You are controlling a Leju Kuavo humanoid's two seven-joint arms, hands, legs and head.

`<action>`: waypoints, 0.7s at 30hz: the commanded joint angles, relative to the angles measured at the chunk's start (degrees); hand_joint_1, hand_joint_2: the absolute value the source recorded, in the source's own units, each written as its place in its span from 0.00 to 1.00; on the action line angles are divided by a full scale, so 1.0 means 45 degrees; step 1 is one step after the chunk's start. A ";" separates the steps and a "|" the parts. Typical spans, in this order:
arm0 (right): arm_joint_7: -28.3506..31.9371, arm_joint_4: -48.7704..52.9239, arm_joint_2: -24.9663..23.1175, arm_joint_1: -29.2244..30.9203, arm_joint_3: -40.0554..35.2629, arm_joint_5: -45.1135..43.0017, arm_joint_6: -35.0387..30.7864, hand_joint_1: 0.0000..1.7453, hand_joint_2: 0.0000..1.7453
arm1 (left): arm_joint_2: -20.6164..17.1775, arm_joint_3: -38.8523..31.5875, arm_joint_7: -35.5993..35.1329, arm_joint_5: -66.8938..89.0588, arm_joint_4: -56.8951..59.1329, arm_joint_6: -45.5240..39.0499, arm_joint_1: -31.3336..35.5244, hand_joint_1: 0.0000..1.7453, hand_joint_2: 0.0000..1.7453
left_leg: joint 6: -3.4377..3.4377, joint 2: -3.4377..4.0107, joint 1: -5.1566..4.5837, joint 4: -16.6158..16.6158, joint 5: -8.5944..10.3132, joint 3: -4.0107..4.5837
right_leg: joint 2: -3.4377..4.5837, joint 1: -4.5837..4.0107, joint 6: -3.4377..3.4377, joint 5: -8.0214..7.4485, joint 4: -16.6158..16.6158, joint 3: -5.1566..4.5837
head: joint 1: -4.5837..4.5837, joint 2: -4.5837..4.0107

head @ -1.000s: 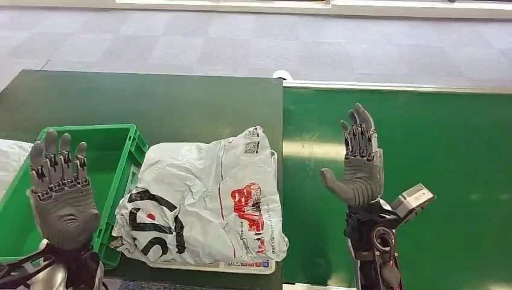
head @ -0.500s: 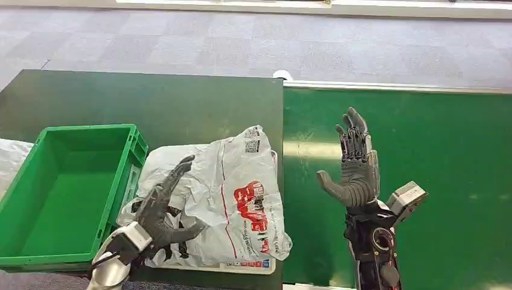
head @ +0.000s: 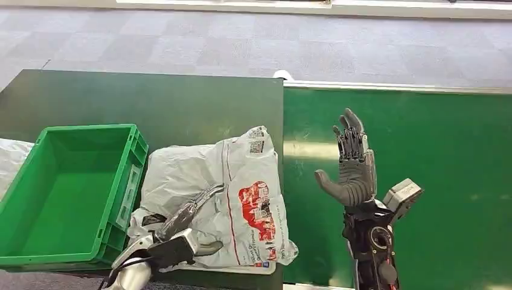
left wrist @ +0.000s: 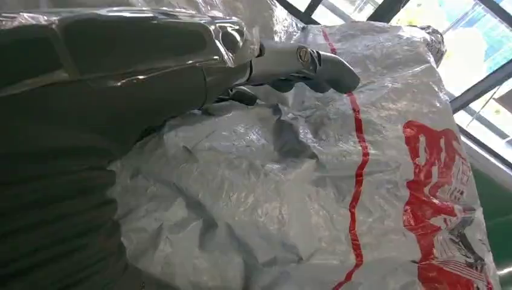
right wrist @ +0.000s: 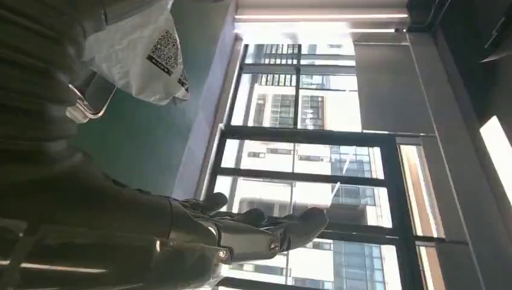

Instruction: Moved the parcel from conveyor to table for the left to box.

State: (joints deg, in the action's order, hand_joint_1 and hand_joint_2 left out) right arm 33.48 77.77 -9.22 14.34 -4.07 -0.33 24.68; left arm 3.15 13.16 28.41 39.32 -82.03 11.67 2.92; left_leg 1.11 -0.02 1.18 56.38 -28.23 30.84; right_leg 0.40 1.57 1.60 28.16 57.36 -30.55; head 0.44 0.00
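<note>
Your left hand [head: 181, 232] lies low across the parcel [head: 223, 193], fingers stretched flat on the plastic, gripping nothing; your right hand [head: 353, 163] stands upright over the conveyor [head: 435, 157], fingers wide, empty; the parcel rests on the table [head: 151, 103] beside the green box [head: 130, 181], its long axis running away from you.

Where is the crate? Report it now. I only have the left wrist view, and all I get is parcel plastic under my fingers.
Observer: The green crate stands on the table right beside the parcel, on the robot's left of it, with nothing inside.
Operator: Now give me the right hand's position.
Observer: The right hand is raised over the conveyor, fingers spread, holding nothing, apart from the parcel.
</note>
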 commanded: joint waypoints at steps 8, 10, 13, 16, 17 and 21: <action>-0.0031 -0.0615 -0.0025 0.0074 0.0254 -0.0114 0.0019 0.00 1.00 | -0.0286 0.0158 -0.0030 -0.0143 0.0777 0.0047 -0.0089 0.44 1.00 | -0.0013 0.0007 -0.0002 -0.0016 0.0012 -0.0011 | 0.0000 -0.0003 -0.0023 -0.0012 -0.0013 0.0005 | 0.0000 0.0000; -0.0031 -0.0615 -0.0025 0.0074 0.0254 -0.0114 0.0019 0.00 1.00 | -0.0286 0.0158 -0.0030 -0.0143 0.0777 0.0047 -0.0089 0.44 1.00 | -0.0016 0.0008 0.0003 -0.0020 0.0018 -0.0004 | -0.0001 -0.0010 -0.0030 -0.0019 -0.0019 0.0000 | 0.0000 0.0000; -0.0096 -0.0586 -0.0034 0.0046 0.0259 -0.0157 0.0032 0.00 1.00 | -0.0247 0.0094 0.0135 -0.0203 0.0619 -0.0122 -0.0125 0.84 1.00 | -0.0015 0.0009 -0.0001 -0.0021 0.0016 -0.0010 | 0.0001 -0.0006 -0.0028 -0.0016 -0.0017 0.0003 | -0.0005 0.0000; -0.0127 -0.0538 -0.0038 -0.0001 0.0254 -0.0181 0.0019 0.00 1.00 | -0.0186 -0.0121 0.0278 -0.0415 0.0391 -0.0284 -0.0119 0.89 1.00 | -0.0023 0.0011 0.0006 -0.0029 0.0033 0.0015 | -0.0003 -0.0016 -0.0049 -0.0036 -0.0029 -0.0020 | 0.0000 0.0000; -0.0146 -0.0527 -0.0038 -0.0009 0.0259 -0.0193 0.0005 0.00 1.00 | -0.0152 -0.0198 0.0333 -0.0473 0.0272 -0.0339 -0.0135 0.91 1.00 | -0.0012 0.0008 0.0003 -0.0011 0.0010 -0.0006 | 0.0000 -0.0008 -0.0025 -0.0012 -0.0010 0.0001 | 0.0000 0.0000; -0.0207 -0.0520 -0.0030 -0.0022 0.0252 -0.0277 0.0072 0.00 1.00 | -0.0080 -0.0430 0.0547 -0.0756 0.0062 -0.0572 -0.0164 0.85 1.00 | -0.0018 0.0014 0.0004 -0.0013 0.0016 0.0008 | 0.0004 -0.0011 -0.0033 -0.0021 -0.0014 -0.0013 | 0.0000 0.0000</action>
State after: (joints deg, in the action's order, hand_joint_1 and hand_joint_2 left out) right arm 33.11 77.61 -9.53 13.63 -3.78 -1.11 24.79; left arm 2.78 13.24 29.99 37.29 -81.90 9.99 2.83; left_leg 1.12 -0.02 1.18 56.38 -28.23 30.79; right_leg 0.40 1.57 1.60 28.16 57.36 -30.51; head 0.44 0.00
